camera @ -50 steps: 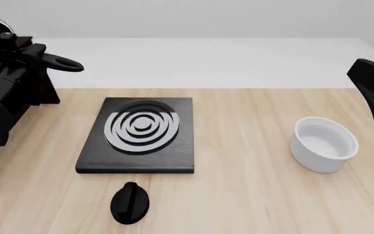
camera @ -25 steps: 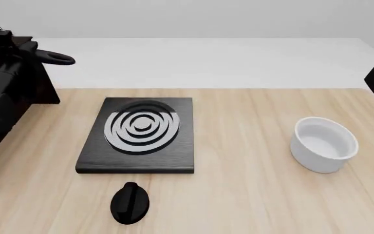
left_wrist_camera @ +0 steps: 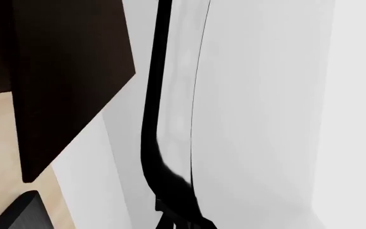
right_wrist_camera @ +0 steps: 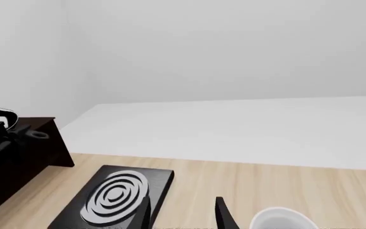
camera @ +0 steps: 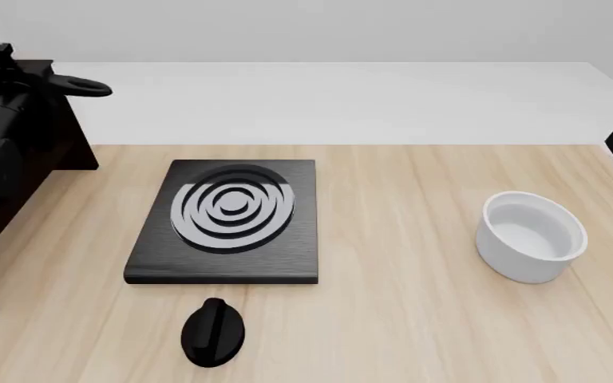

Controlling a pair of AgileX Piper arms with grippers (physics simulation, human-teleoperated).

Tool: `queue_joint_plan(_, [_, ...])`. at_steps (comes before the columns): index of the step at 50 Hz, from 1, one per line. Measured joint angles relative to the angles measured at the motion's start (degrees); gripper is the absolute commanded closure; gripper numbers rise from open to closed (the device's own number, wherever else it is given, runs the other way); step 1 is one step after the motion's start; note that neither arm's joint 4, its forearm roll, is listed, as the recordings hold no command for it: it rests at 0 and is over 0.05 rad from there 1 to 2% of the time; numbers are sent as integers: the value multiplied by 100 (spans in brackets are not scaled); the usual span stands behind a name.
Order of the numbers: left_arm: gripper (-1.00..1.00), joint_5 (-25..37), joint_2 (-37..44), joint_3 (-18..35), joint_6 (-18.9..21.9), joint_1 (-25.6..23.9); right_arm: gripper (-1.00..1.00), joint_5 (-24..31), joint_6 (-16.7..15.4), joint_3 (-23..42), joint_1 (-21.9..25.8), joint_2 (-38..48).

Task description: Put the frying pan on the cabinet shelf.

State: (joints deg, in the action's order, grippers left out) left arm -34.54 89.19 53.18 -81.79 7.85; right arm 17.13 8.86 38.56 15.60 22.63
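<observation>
Left gripper: at the far left edge of the front view, above the cabinet; jaw gap hidden behind the arm's own black body, so I cannot tell how it stands. The pan handle runs out from it.
Frying pan: held up off the table at the left gripper, tilted on edge in the left wrist view; its round body points toward the table's middle. The pan's body shows nearly edge-on in the front view.
Cabinet shelf: dark board just beside the pan in the left wrist view; contact between them cannot be judged.
Right gripper: two finger tips show, set apart with nothing between them; raised above the table, well away from the pan.
Nearby items: a square stove plate with grey rings, ahead of the right gripper; a black knob near the plate's front edge; a white bowl just beside the right gripper's side.
Obstructions: the left arm covers most of the cabinet top.
Surface: pale wooden table, white strip behind.
Room: plain white walls.
</observation>
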Motion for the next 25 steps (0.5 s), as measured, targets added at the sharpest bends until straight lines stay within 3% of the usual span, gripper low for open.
queue_joint_plan(25, [100,-91,534,471,6,377,-100,-39,14,-52,-59,43])
